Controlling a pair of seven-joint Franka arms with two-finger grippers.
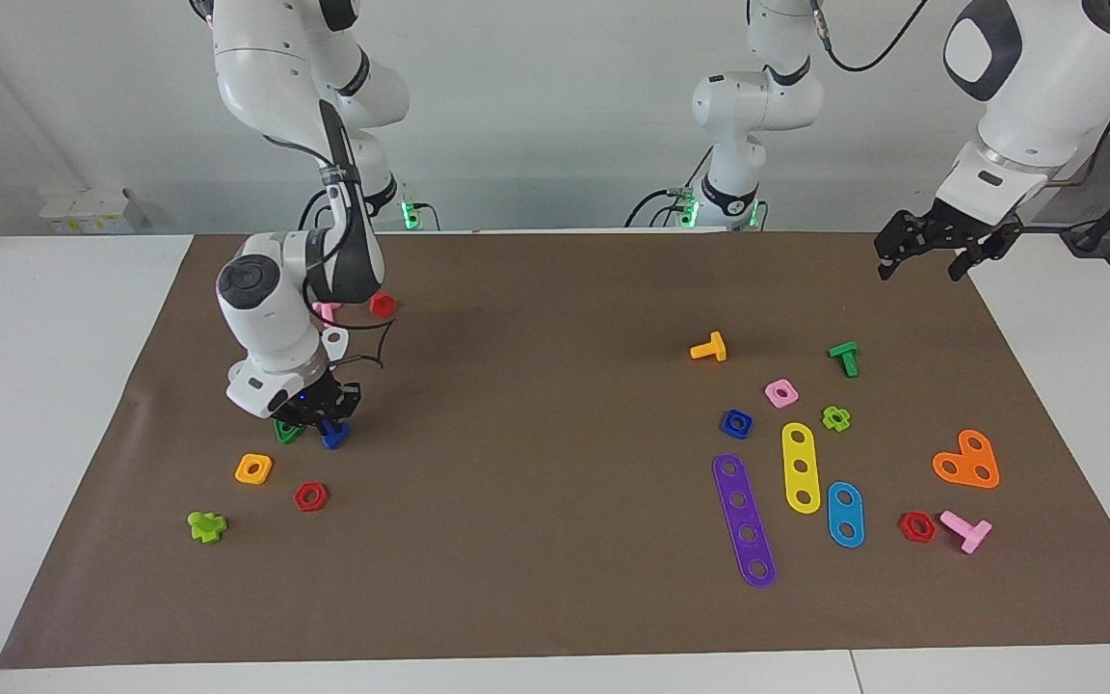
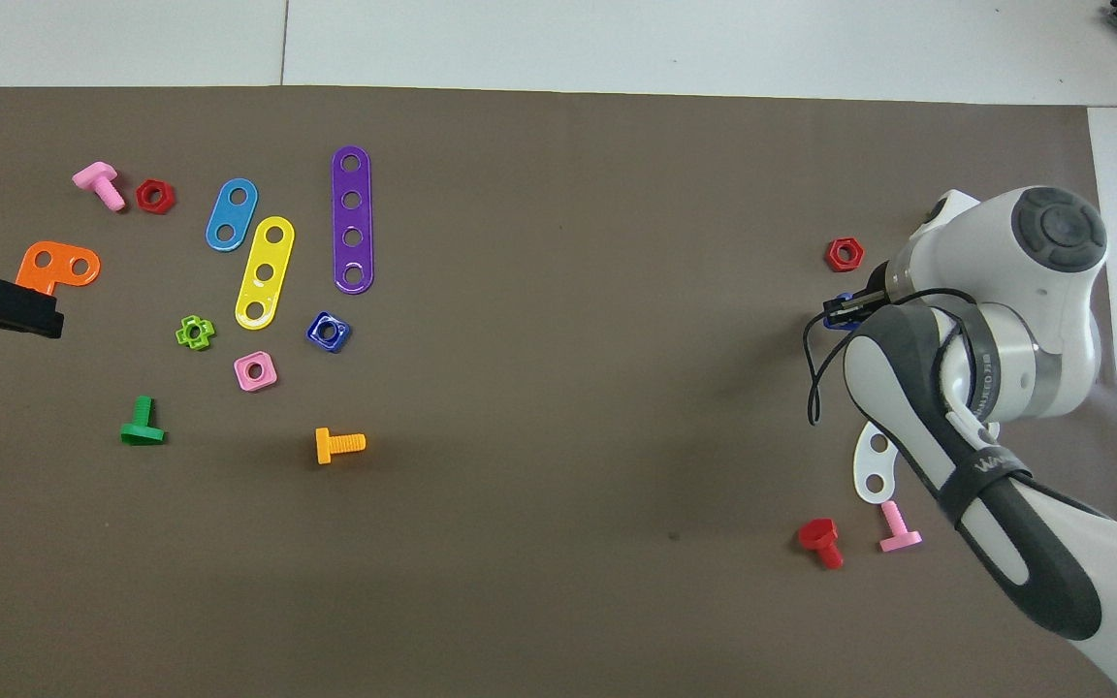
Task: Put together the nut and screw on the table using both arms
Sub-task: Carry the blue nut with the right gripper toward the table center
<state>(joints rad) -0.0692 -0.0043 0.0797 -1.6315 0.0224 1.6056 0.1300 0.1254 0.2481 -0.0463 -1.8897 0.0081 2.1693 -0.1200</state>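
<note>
Screw (image 1: 334, 436), glossy blue plastic, sits clenched in the right tool (image 1: 324, 421); left tool (image 1: 936, 253) hangs released over the mat's edge

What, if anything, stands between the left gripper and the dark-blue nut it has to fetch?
Nothing visible does. The left gripper hangs over the mat's edge at its own end of the table, and the dark-blue nut lies in the open. The green bolt and pink nut lie nearby but low, easily passed over.
</note>
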